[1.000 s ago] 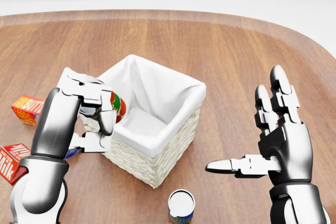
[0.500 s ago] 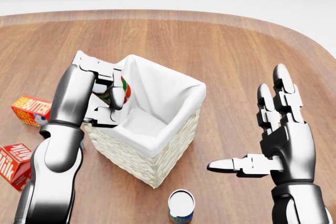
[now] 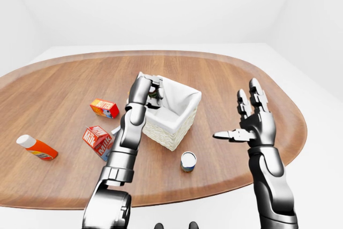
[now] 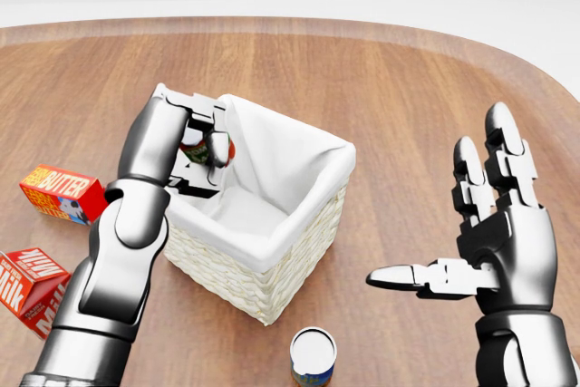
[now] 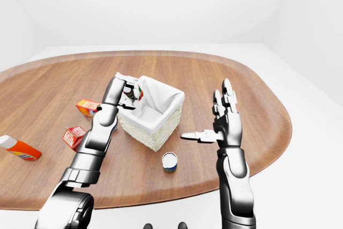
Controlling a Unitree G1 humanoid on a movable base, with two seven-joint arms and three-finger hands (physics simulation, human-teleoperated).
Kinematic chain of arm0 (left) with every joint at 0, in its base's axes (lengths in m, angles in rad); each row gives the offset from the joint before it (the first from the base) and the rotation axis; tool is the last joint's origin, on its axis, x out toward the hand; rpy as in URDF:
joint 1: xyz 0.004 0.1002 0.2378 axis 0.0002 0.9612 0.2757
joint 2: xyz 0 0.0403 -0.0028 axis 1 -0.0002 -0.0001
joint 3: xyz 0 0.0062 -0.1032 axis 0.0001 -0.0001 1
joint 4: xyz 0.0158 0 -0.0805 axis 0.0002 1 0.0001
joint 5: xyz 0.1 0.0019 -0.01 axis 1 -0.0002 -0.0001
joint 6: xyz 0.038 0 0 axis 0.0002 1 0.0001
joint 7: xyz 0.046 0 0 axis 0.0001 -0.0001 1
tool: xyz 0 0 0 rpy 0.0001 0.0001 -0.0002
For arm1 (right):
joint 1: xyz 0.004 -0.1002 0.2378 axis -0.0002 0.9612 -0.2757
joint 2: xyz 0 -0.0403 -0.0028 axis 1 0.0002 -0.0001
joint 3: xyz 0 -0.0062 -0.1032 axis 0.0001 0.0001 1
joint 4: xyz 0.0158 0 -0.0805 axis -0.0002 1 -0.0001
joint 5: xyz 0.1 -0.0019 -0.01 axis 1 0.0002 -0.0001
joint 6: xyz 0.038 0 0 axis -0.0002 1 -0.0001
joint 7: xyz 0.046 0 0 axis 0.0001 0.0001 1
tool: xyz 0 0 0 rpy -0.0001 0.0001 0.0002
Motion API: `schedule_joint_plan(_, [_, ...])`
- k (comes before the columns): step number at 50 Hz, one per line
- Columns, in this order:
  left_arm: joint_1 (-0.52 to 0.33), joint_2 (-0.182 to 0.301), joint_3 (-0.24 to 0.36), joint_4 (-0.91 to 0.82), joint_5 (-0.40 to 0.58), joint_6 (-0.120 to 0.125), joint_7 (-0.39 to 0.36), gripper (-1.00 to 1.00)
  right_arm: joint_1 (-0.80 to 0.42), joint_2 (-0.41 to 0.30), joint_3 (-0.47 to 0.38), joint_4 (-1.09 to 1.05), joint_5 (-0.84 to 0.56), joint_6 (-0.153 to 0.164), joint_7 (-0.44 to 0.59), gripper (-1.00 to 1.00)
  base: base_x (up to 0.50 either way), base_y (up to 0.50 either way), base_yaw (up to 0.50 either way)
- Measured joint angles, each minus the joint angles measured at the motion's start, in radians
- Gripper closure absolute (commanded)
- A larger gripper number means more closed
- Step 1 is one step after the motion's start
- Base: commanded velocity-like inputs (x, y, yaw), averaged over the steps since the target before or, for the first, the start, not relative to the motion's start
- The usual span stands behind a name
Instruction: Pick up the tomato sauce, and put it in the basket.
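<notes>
Over wooden table point(image 4: 408, 88), we hold left hand point(image 4: 195, 147) clenched on tomato sauce point(image 4: 216, 145) above basket point(image 4: 299, 224) for dropping; right hand point(image 4: 489, 242) splayed.

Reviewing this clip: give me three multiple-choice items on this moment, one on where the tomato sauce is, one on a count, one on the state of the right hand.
1. Where is the tomato sauce?
A. lying on the table
B. held over the basket's left rim
C. beside the butter box

2. How many tins stand below the basket in the head view?
A. none
B. one
C. three

3. What is the right hand doing?
A. gripping the tin
B. resting in the basket
C. open, holding nothing

Answers:
1. B, the left hand clasps it above the white lining.
2. B, a single tin.
3. C, its fingers are spread in the air.
</notes>
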Motion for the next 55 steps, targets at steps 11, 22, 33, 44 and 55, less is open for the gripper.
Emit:
schedule_joint_plan(11, [-0.103, 0.000, -0.002, 0.241, -0.024, -0.074, 0.064, 1.00, -0.012, -0.005, -0.020, -0.010, 0.026, 0.000, -0.019, -1.00, 0.00, 0.00, 0.00])
schedule_joint_plan(22, [-0.194, 0.005, -0.003, 0.449, -0.030, -0.074, 0.122, 1.00, -0.025, -0.012, -0.036, -0.017, 0.049, 0.000, -0.047, -1.00, 0.00, 0.00, 0.00])
schedule_joint_plan(33, [-0.260, 0.011, -0.004, 0.600, -0.023, -0.074, 0.169, 1.00, -0.027, -0.015, -0.040, -0.021, 0.058, 0.000, -0.058, -1.00, 0.00, 0.00, 0.00])
schedule_joint_plan(44, [-0.290, 0.009, -0.007, 0.671, -0.012, -0.074, 0.193, 1.00, -0.028, -0.017, -0.044, -0.024, 0.065, 0.000, -0.061, -1.00, 0.00, 0.00, 0.00])
schedule_joint_plan(55, [-0.303, 0.005, -0.009, 0.703, -0.006, -0.074, 0.203, 1.00, -0.029, -0.018, -0.046, -0.026, 0.069, 0.000, -0.062, -1.00, 0.00, 0.00, 0.00])
